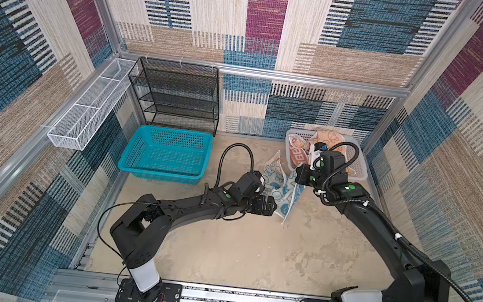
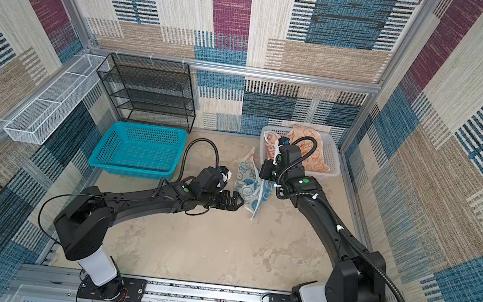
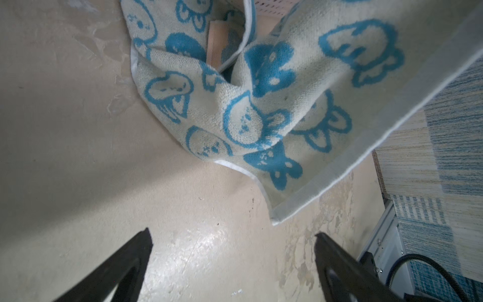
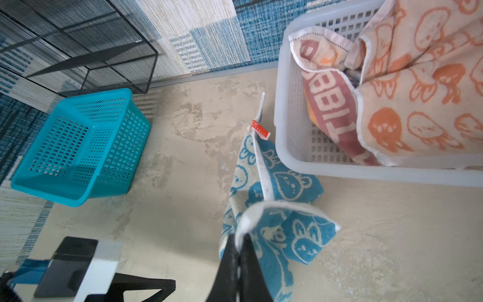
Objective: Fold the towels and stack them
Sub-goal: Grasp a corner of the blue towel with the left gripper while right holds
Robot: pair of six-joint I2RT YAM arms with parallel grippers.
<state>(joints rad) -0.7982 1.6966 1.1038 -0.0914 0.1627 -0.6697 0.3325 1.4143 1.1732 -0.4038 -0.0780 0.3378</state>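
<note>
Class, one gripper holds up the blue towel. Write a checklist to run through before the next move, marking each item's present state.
1. Grip: right gripper shut on the blue towel: ok.
2. Free hand: left gripper open: ok.
3. Towel's lower corner between the left jaws: not ok, it is ahead of their tips.
4. Towel free of the white basket: cannot tell.
5. Bare table in front for spreading: ok.
6. The orange towel and lettered towel lie in the basket: ok.
</note>
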